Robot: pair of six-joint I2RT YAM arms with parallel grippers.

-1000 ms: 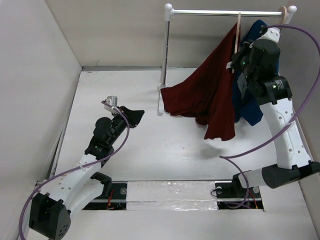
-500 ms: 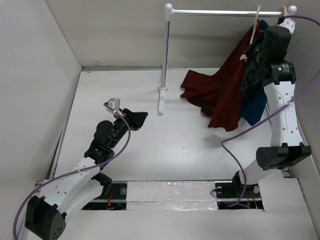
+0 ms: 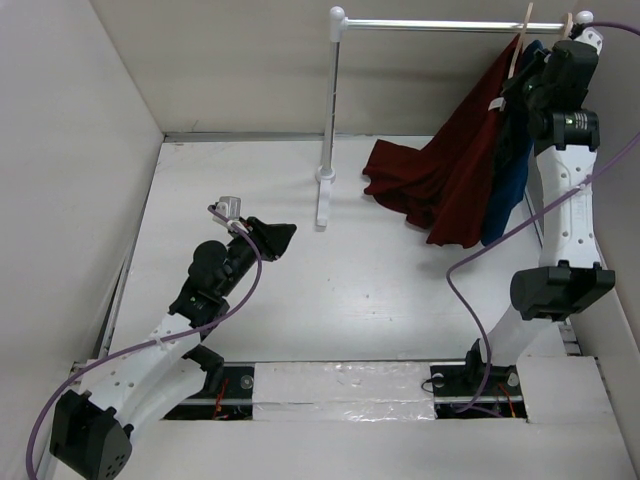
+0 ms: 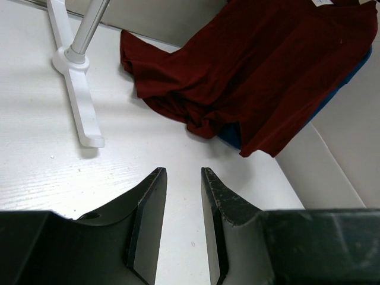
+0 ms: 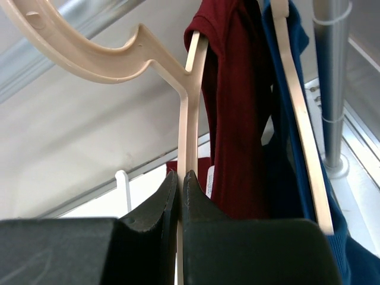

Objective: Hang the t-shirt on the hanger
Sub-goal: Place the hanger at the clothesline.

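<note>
Counted: two arms, two shirts, two hangers, one rack (image 3: 333, 110).

The right gripper (image 5: 180, 176) is raised to the rail (image 3: 440, 25) at its right end, fingers pinched tight on the hanger (image 5: 189, 113) just under its hook. The hook is at the rail; we cannot tell whether it rests on it.

The t-shirt (image 3: 450, 170) hangs from that hanger, one shoulder over the wood. It drapes down and left, and its lower part is bunched on the table (image 3: 380, 290).

Just to its right is the blue shirt (image 3: 505, 190), on the second hanger (image 5: 297, 119).

The left gripper (image 4: 183, 173) is well above the table, well apart from the shirts. Its fingers are a narrow gap apart and hold nothing.
</note>
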